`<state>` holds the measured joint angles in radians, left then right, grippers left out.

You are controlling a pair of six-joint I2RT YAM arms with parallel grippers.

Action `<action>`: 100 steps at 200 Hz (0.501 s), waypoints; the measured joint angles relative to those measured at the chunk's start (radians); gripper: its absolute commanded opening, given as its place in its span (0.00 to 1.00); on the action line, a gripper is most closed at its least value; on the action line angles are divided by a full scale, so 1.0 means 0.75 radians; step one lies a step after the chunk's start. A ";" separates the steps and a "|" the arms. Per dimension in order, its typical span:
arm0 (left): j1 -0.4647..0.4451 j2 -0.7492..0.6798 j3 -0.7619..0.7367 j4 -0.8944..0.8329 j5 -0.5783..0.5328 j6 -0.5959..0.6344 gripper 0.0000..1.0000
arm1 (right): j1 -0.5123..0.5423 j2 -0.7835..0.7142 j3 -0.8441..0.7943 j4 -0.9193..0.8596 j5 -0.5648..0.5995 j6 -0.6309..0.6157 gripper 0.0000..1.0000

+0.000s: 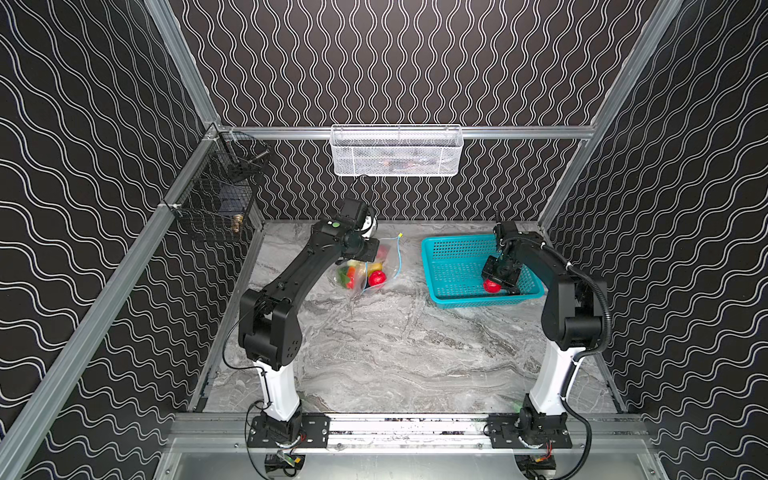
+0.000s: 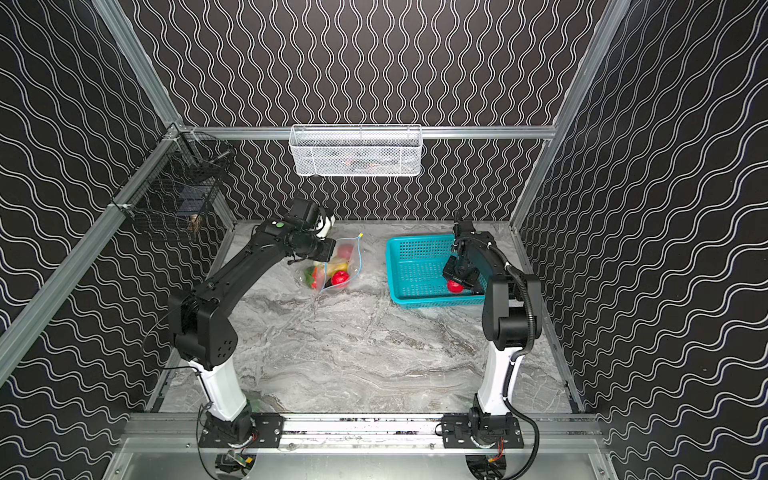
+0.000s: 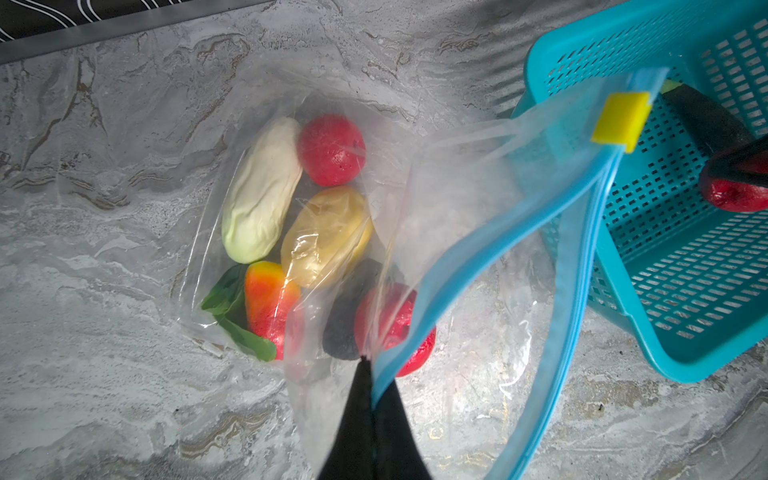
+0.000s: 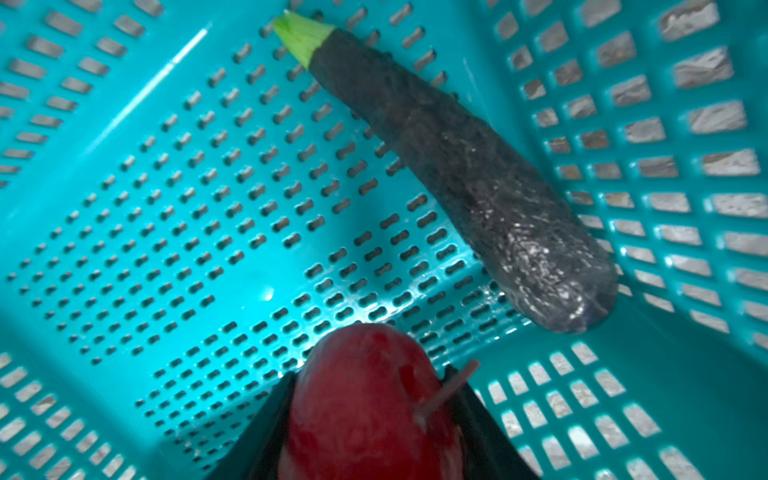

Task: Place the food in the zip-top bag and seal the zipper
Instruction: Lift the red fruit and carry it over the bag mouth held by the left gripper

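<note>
Left pincer (image 3: 368, 365) pinches crinkly clear bag (image 3: 457, 199) rim; right pincer (image 4: 370, 380) clamps round red fruit (image 4: 361, 415).

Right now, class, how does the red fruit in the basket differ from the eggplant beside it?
The red fruit is round; the eggplant is long and dark. The red fruit is gripped by the right tool; the eggplant lies loose. Both are in the teal basket, neither in the bag.

Left tool (image 3: 368, 365) pinched tight, left arm (image 1: 299, 270) outstretched; right tool (image 4: 365, 399) jaws apart, pointing down, right arm (image 1: 569, 299) folded.
</note>
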<state>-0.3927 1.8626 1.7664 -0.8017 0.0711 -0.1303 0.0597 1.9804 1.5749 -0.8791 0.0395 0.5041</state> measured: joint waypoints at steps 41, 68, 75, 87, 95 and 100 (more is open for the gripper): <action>0.000 0.000 0.000 0.000 0.014 0.000 0.00 | -0.001 -0.155 -0.130 0.112 -0.042 0.053 0.45; 0.000 0.000 0.000 0.000 0.014 0.000 0.00 | -0.001 -0.217 -0.199 0.202 -0.095 0.087 0.45; 0.000 0.000 0.000 0.000 0.014 -0.001 0.00 | -0.001 -0.228 -0.216 0.226 -0.111 0.104 0.45; 0.000 0.000 0.001 -0.001 0.014 -0.001 0.00 | -0.001 -0.250 -0.244 0.269 -0.142 0.117 0.45; 0.000 0.000 0.003 -0.002 0.014 -0.001 0.00 | -0.001 -0.263 -0.260 0.297 -0.160 0.126 0.45; 0.000 0.000 0.004 -0.001 0.014 -0.001 0.00 | -0.001 -0.273 -0.270 0.317 -0.174 0.135 0.44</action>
<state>-0.3927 1.8626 1.7695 -0.8024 0.0814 -0.1307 0.0589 1.7760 1.3724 -0.6415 -0.0910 0.6056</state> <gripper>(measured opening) 0.048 0.523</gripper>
